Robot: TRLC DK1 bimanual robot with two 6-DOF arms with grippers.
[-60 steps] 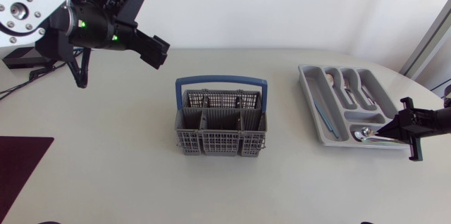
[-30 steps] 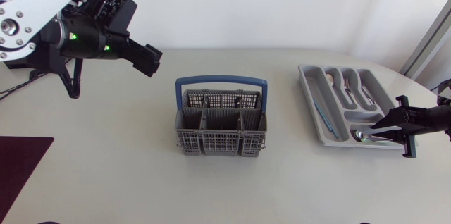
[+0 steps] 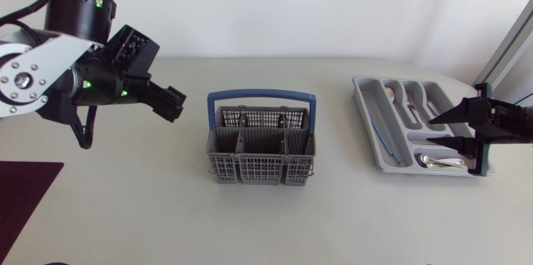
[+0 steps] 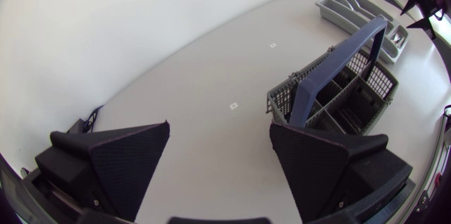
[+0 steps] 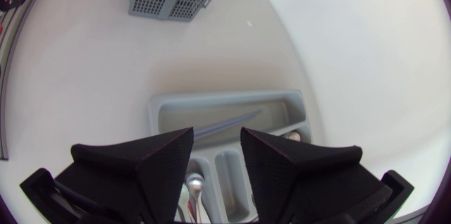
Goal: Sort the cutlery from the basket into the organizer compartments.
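Observation:
The grey cutlery basket (image 3: 261, 155) with a blue handle stands mid-table; no cutlery shows inside it. The grey organizer (image 3: 367, 108) lies at the right with spoons and forks (image 3: 410, 105) in its compartments, a blue utensil (image 3: 381, 133) in the long one and a spoon (image 3: 439, 162) in the front one. My right gripper (image 3: 455, 138) hovers over the organizer's right side, open and holding nothing. In the right wrist view its fingers (image 5: 165, 155) stand apart above the organizer (image 5: 156, 111). My left gripper (image 3: 171, 102) hangs open left of the basket (image 4: 337, 101), fingers (image 4: 130, 160) wide apart.
A dark mat (image 3: 23, 192) lies at the table's front left corner. Bare tabletop stretches between the basket and the organizer and in front of both. The left arm's bulky links (image 3: 50, 73) hang over the table's far left.
My right gripper opened, let the spoon go into the organizer's front compartment and rose away from it. My left arm swung down and toward the basket.

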